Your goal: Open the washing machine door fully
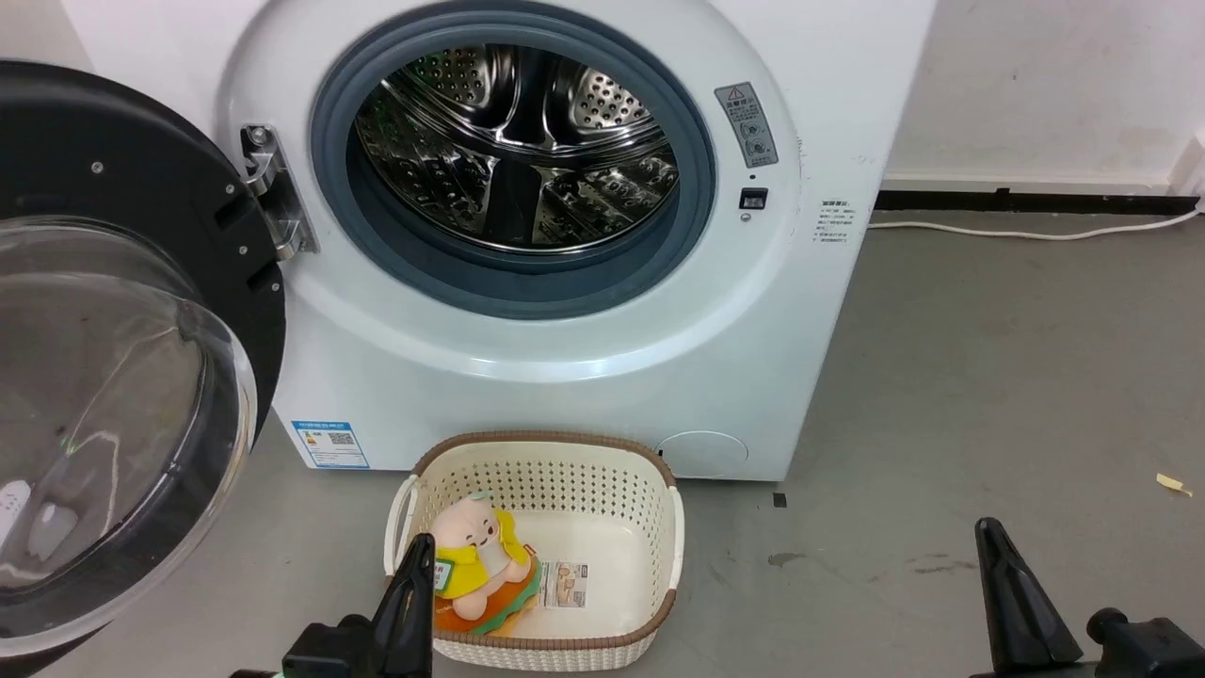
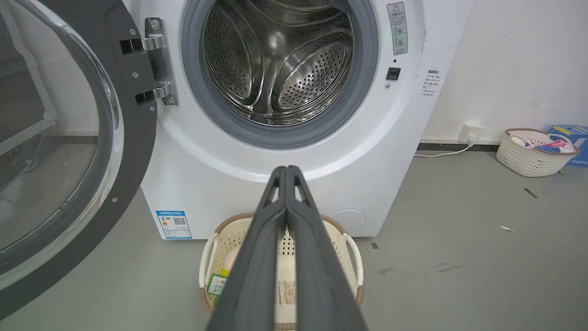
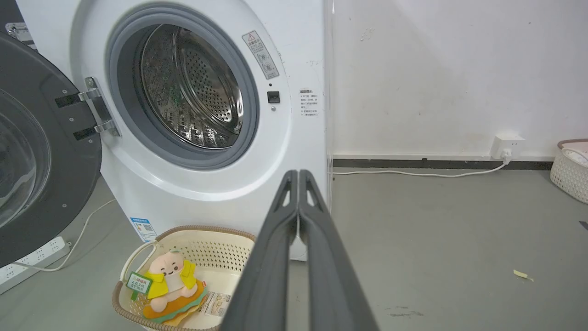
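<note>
Two dark fingers of the left gripper point(image 2: 287, 170) are pressed tight together with nothing between them, low down near the basket point(image 1: 565, 480). The right gripper point(image 3: 298, 172) is pinched closed and empty too, off to the right over the grey floor. Neither one touches anything. The washing machine door point(image 1: 141, 188) hangs on its silver hinge point(image 1: 273, 193) at the left side of the washing machine point(image 1: 565, 377). It is swung far out, so the steel drum point(image 1: 518, 151) is in plain sight. The door is round, so it has no long way. It stands up on its edge, and its inside face, with the clear glass bowl point(image 1: 104, 424), points out toward the robot and a bit to the right. It looks about as open as it will go. If it can swing more, I think the left gripper should push softly on the black rim far from the hinge, follow the curve of the swing, and keep off the glass and the basket with the soft toy point(image 1: 480, 556).
</note>
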Tool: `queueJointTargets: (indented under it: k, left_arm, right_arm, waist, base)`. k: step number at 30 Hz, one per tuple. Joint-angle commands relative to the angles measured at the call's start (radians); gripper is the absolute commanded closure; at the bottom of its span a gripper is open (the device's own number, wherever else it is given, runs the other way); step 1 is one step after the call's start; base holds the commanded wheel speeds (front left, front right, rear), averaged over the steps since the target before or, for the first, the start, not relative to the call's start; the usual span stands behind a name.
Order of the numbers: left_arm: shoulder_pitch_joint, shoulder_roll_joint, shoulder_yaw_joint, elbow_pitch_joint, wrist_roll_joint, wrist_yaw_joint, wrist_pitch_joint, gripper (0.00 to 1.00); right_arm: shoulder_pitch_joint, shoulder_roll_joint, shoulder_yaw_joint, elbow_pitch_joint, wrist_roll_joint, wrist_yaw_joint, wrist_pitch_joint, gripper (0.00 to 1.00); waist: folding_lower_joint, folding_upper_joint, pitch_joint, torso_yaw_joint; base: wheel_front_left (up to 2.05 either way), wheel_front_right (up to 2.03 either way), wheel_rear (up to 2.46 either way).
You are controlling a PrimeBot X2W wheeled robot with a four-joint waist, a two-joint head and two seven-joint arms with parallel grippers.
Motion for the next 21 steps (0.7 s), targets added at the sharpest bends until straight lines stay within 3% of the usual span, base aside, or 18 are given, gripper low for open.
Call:
queueJointTargets:
  k: [1, 21]
  left_arm:
    - [-0.008, -0.001, 0.005, -0.004, 0.009, -0.004, 0.003, 1.0]
    - [-0.025, -0.008, 0.034, -0.014, 0.035, -0.011, 0.044, 1.0]
  right_arm:
    - [-0.016, 0.0, 0.001, 0.003, -0.007, 0.0, 0.002, 1.0]
    - [-0.041, 0.001, 0.006, 0.007, -0.031, 0.0, 0.043, 1.0]
  waist:
    - [0.0, 0.0, 0.0, 0.0]
    - [0.0, 0.0, 0.001, -0.012]
  base:
    - [0.0, 0.0, 0.0]
    - [0.0, 0.0, 0.0]
